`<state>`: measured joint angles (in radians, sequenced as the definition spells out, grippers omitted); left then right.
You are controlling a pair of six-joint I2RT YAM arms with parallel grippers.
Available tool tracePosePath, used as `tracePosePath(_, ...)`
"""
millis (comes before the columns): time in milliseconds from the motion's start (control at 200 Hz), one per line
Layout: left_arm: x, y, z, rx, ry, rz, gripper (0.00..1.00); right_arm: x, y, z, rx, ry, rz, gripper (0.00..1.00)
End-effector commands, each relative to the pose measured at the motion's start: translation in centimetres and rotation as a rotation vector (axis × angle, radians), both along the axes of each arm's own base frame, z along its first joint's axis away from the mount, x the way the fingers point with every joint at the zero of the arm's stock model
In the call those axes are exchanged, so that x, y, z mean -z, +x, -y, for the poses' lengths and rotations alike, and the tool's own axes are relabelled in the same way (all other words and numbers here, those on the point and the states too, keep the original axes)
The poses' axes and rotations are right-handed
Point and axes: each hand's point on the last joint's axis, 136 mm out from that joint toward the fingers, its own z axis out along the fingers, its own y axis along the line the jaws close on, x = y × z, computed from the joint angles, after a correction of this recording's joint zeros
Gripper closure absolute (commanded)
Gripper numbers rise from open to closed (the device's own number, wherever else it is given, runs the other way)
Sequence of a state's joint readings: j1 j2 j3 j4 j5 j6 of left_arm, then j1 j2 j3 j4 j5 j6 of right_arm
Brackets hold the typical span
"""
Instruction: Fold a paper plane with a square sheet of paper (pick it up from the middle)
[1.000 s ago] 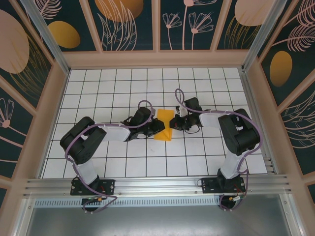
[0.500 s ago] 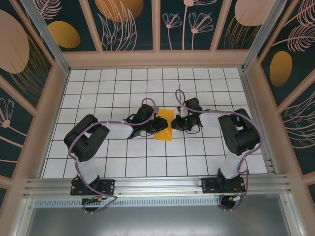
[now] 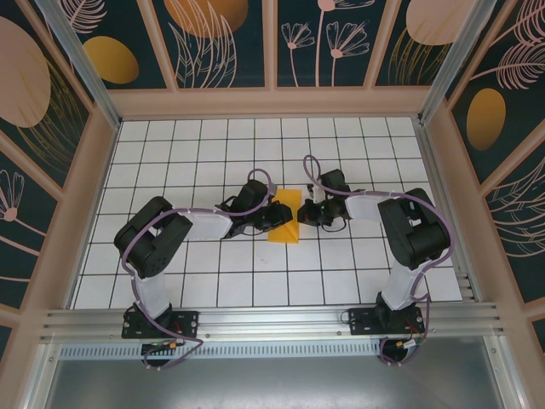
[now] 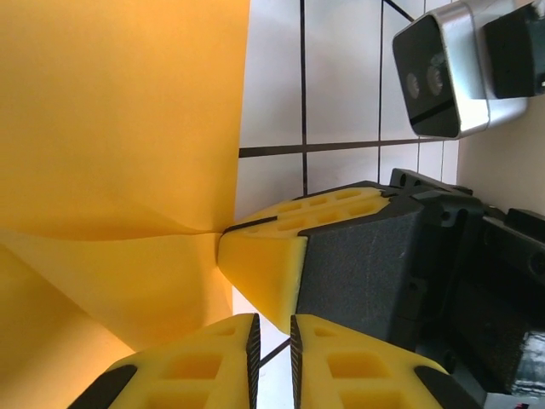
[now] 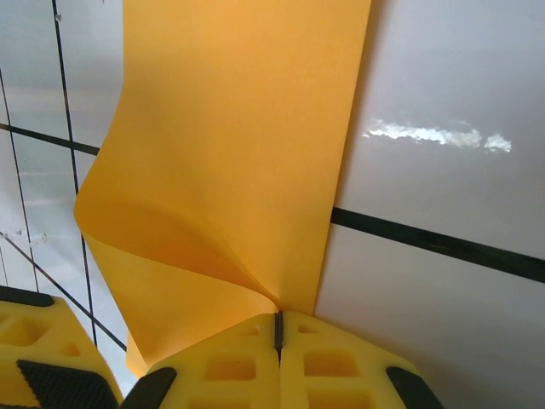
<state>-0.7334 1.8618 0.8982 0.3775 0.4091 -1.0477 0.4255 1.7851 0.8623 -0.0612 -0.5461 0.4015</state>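
Right gripper (image 5: 278, 322) first: its yellow jaws are clamped flat together, and the edge of the thin orange-yellow square sheet of paper (image 5: 238, 128) runs right into the seam, so it's pinching the paper. The left gripper (image 4: 272, 331) has its jaws nearly together with just a thin slit between them. It hovers over the sheet, but I honestly can't tell if any paper is in that slit or it's just parked there.

The paper is in the middle of the white grid-tiled table (image 3: 213, 273), with the left gripper over it and the right one at its edge. One layer curls up and over from the pinch point in a soft bend, not a pressed crease.

Progress-wise I'd call this early. From above it looks like a narrow strip that's a bit wider at the near end. There's no pointed nose or wings, nothing dart-like yet. That bend wants flattening, then pretty much all the real folds are left.

Pose: both arms come up from their bases at the near edge with elbows out to the sides. The forearms sit low and aim inward, with the wrists facing each other across the sheet.
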Motion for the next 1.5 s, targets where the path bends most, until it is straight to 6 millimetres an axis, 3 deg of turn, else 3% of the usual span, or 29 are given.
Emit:
tracePosePath(0,0.2,0.0,0.5,0.022,0.006,0.002,0.81,-1.6,0.7,0.3,0.006,-0.004,0.044,0.97)
tracePosePath(245,0.5,0.1,0.5,0.019,0.013,-0.003,0.81,-2.5,0.7,0.3,-0.001,0.004,0.063,0.97)
tracePosePath(640,0.5,0.2,0.7,0.027,0.008,-0.004,0.81,-0.7,0.8,1.0,0.02,-0.051,0.041,0.97)
tracePosePath(1496,1.4,0.3,0.8,0.034,0.03,-0.014,0.81,-0.5,1.9,0.4,0.009,-0.047,0.05,0.96)
